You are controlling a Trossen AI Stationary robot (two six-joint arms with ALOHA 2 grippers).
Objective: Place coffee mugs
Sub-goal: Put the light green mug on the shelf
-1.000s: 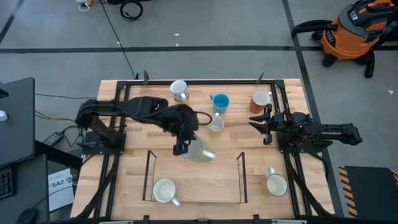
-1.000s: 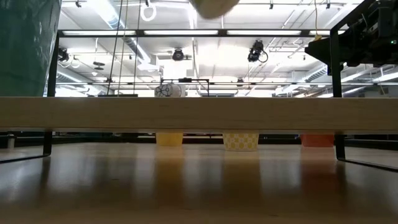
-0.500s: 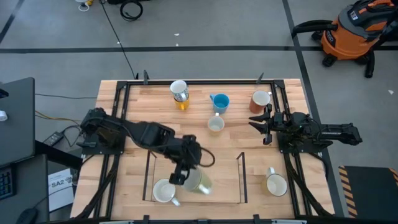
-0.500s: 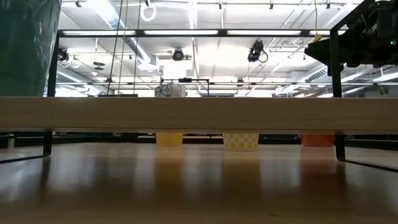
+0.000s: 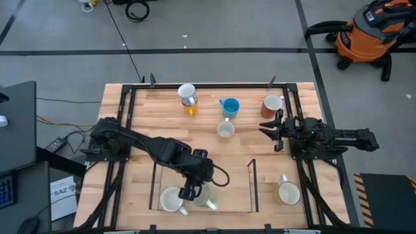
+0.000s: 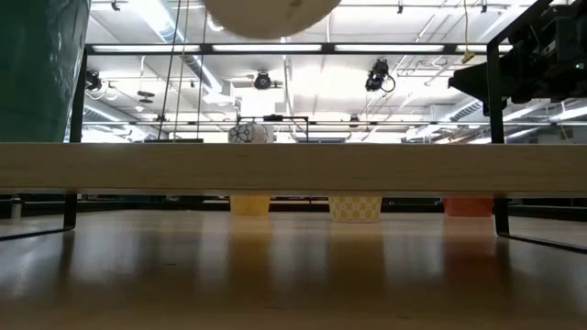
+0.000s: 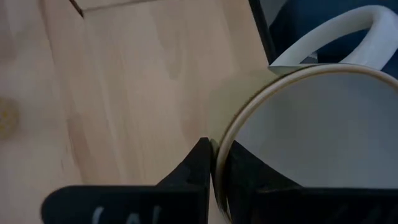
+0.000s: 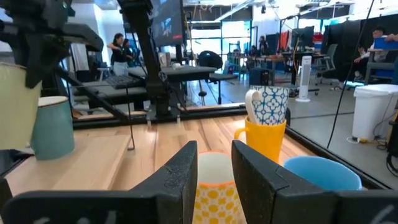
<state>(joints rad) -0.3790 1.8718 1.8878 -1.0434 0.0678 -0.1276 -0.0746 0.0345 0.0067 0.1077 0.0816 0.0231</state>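
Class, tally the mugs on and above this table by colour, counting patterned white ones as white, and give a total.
White or cream mugs: 5 (one held in the left gripper)
Blue mug: 1
Orange-yellow mug: 1
Red-brown mug: 1
Total: 8

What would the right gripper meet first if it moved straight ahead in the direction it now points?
Probably the small cream mug with the yellow check pattern, which sits straight ahead between the open fingers of the right gripper. In the high view it stands some way off; the blue mug lies a little aside.
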